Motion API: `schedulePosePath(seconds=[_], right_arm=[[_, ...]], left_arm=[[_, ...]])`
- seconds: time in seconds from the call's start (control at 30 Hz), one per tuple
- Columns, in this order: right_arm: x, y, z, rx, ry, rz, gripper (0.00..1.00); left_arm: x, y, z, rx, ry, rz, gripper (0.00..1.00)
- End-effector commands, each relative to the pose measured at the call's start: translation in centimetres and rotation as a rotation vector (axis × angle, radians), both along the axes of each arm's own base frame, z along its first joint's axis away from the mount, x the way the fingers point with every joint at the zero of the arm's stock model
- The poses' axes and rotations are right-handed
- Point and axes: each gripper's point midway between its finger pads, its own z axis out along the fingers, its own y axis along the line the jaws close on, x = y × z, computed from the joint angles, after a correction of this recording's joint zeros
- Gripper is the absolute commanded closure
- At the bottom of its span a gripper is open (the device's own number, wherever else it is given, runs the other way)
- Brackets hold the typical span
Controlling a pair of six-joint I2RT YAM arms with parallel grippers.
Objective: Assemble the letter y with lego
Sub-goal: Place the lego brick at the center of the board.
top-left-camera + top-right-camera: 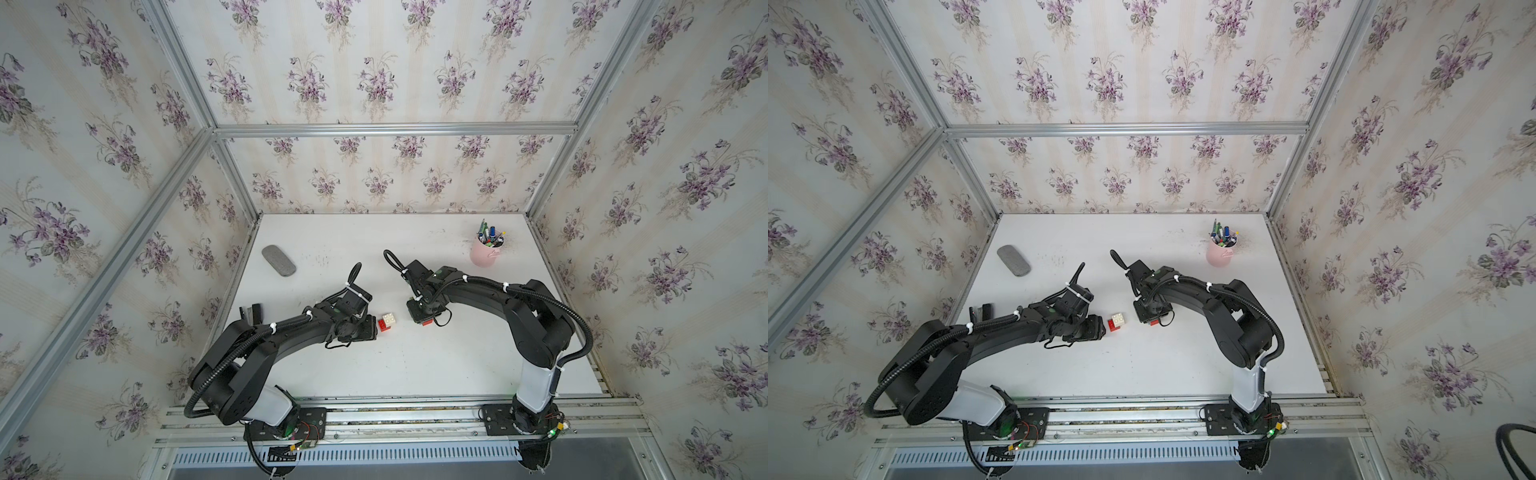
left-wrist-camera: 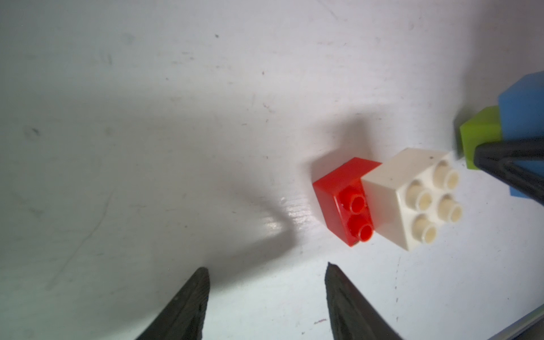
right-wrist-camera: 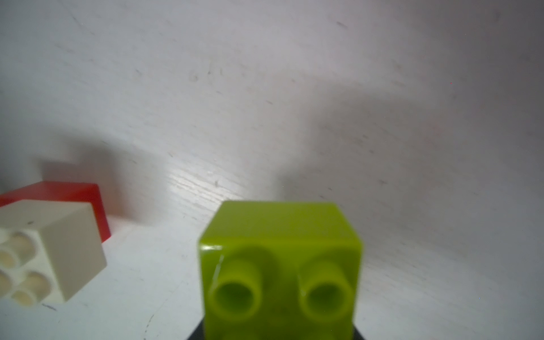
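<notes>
A white lego brick [image 2: 412, 200] [image 1: 386, 322] is stacked off-centre on a red brick [image 2: 341, 191], and the pair stands on the table between my arms. My left gripper [image 2: 266, 269] is open just short of that pair, with nothing between its fingers. My right gripper [image 1: 423, 318] is shut on joined bricks. A lime green brick [image 3: 279, 265] sticks out of its jaws, studs towards the camera. In the left wrist view the green brick [image 2: 479, 135] adjoins a blue brick [image 2: 521, 109]. A red edge [image 1: 426, 323] shows below it. The letter y is otherwise hidden under that gripper.
A pink cup of pens [image 1: 485, 251] stands at the back right. A grey oblong object [image 1: 278, 260] lies at the back left, and a small black object [image 1: 251, 311] sits by the left wall. Papered walls enclose the white table [image 1: 415, 365].
</notes>
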Motion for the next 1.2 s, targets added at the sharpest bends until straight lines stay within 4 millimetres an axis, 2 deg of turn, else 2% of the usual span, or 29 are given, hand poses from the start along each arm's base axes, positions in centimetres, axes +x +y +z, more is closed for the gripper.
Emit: schedulePosePath(seconds=[0.0,0.13,0.33,0.47,1.0,1.17], right_arm=[[-0.1,0.2,-0.1,0.01,0.005,-0.009,0.63],[-0.3,0.5,0.1,0.031,0.006,-0.004,0.57],[-0.5,0.4,0.7,0.035,0.004,-0.007,0.56],[-0.5,0.3,1.4,0.04,-0.001,-0.008,0.58],[-1.4,-0.2,0.2,0.01,0.042,-0.005,0.65],[-1.1,0.4,0.9,0.036,0.032,-0.005,0.72]], left_arm=[[-1.1,1.0,-0.8,0.044,0.05,0.012,0.35],[-1.2,1.1,-0.9,0.046,0.052,0.013,0.35],[-1.2,1.2,-1.2,0.053,0.057,0.017,0.35],[-1.2,1.2,-1.5,0.059,0.063,0.019,0.35],[-0.8,1.0,-1.9,0.063,0.065,0.026,0.35],[-0.7,1.0,-1.8,0.06,0.06,0.025,0.35]])
